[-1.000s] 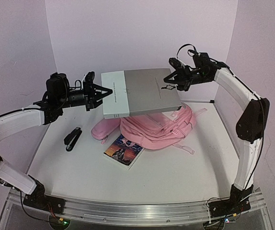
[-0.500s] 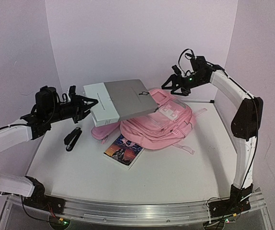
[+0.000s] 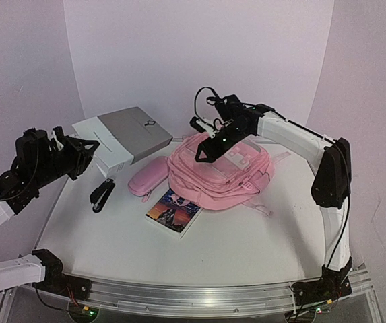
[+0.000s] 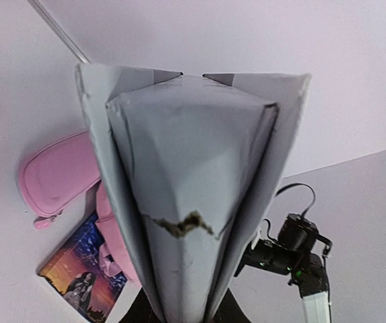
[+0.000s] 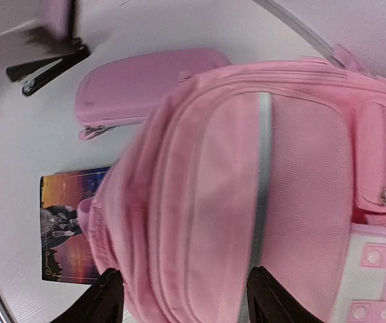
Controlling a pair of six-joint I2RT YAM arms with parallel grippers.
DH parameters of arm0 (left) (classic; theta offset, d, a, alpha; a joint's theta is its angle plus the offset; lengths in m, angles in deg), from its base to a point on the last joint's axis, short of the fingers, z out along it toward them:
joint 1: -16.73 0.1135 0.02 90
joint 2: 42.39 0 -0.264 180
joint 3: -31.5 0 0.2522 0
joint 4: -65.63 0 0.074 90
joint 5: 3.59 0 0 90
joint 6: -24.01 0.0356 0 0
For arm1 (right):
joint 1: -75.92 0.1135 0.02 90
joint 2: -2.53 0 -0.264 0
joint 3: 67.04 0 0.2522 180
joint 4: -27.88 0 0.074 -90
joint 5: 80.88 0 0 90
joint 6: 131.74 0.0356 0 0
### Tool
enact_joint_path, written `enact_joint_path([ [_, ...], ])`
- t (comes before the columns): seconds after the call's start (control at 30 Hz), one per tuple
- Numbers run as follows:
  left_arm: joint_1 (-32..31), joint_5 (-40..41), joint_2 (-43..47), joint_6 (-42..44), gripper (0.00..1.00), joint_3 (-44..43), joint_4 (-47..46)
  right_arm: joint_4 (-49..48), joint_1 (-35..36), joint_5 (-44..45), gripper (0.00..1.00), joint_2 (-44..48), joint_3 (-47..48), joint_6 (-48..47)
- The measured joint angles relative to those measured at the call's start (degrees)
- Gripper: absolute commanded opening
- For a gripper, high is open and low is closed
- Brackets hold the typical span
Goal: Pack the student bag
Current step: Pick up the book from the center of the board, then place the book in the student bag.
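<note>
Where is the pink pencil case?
In the top view the pink pencil case lies on the table left of centre, beside the student bag, with the black stapler to its left and the picture book just in front.

White table [image 3: 246,245], four things lying on it. Toward the back: student bag [image 3: 223,178], pink zip case [image 3: 147,177] just beside its left. Nearer: colourful-cover book [image 3: 173,211] by the bag's front edge, black stapler [image 3: 101,195] apart at left.
</note>
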Motion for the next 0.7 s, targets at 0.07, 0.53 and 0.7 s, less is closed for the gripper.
enact_joint_path([
  [0.07,0.0,2.0,0.5,-0.1,0.00,0.0,2.8,-0.3,2.2,0.7,0.54,-0.1,-0.2,-1.1],
  [0.53,0.0,7.5,4.7,-0.7,0.00,0.3,9.8,-2.3,4.2,-3.4,0.49,-6.2,1.0,-0.2],
  [0.7,0.0,7.6,4.7,-0.7,0.00,0.3,11.1,-2.3,4.8,-3.8,0.45,-9.0,1.3,0.4],
])
